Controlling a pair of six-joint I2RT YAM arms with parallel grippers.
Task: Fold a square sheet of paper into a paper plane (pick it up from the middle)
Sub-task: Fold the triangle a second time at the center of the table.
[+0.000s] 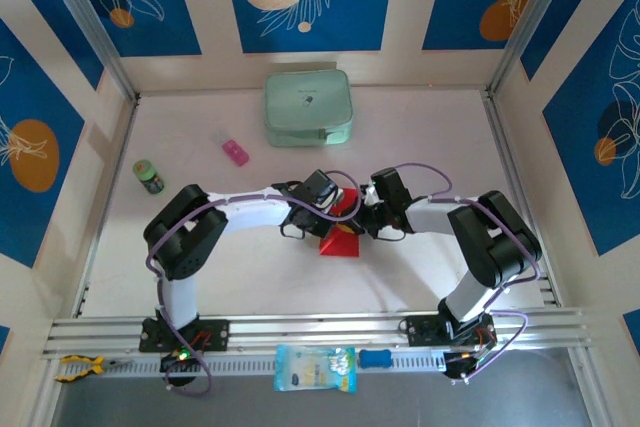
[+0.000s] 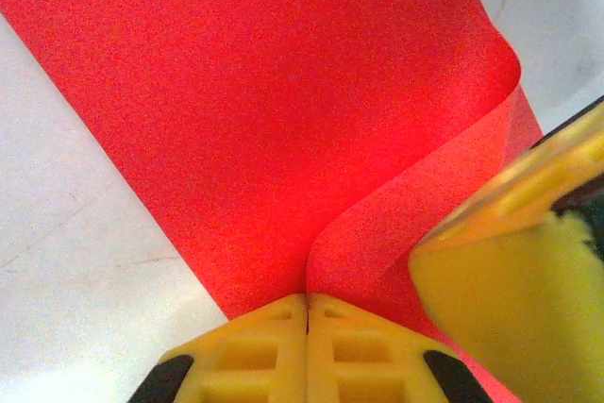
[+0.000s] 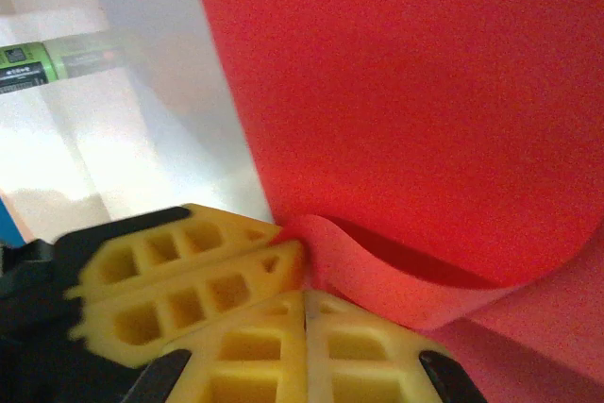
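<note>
- Green can [image 1: 148, 176]: stood upright near the left edge of the surface [image 1: 250, 277], well apart from the arms.
- Small pink block [image 1: 235, 152]: lay to the right of the can and just left of the case, touching neither.
- Pale green case [image 1: 308, 107]: lay flat at the far middle of the surface, close to the back wall.
- Left gripper [image 2: 307, 301]: its yellow fingers were pressed fully together, and an edge of the red paper ran into the seam between the tips. In the top view the left arm reached in from the left toward the middle of the surface.
- Square sheet of paper [image 1: 340, 243]: lay at the middle of the surface, between the two grippers and in front of the case. It was bright red and showed as a roughly rectangular strip, longer front to back, in the top view. In the wrist views one part lay flat on the surface while another curled up in a soft bend toward the fingertips.
- Right gripper [image 3: 304, 297]: its fingers were likewise closed tight, and a curled lip of the sheet rose from their tips. It met the left gripper's fingertips at the same edge of the paper.
</note>
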